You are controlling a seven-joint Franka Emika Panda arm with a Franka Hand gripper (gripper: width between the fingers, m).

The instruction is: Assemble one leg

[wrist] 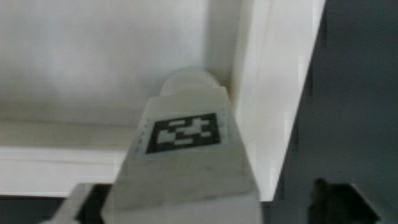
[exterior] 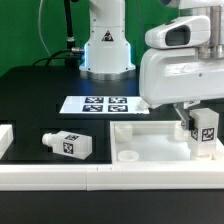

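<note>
My gripper [exterior: 202, 120] is closing on a leg [exterior: 206, 134], a chunky white peg with a black-and-white tag. The leg stands upright at the right-hand corner of the large white panel [exterior: 150, 150]. In the wrist view the leg [wrist: 187, 140] fills the middle between my dark fingertips [wrist: 80, 208], its far end at the panel's corner [wrist: 107, 70]. I cannot tell whether the leg touches the panel. A second leg [exterior: 68, 146] lies on its side on the black table at the exterior view's left.
The marker board [exterior: 105, 104] lies flat behind the panel. The robot base [exterior: 105, 45] stands at the back. A white rail [exterior: 100, 182] runs along the table's front edge. Another white part [exterior: 5, 140] shows at the far left edge.
</note>
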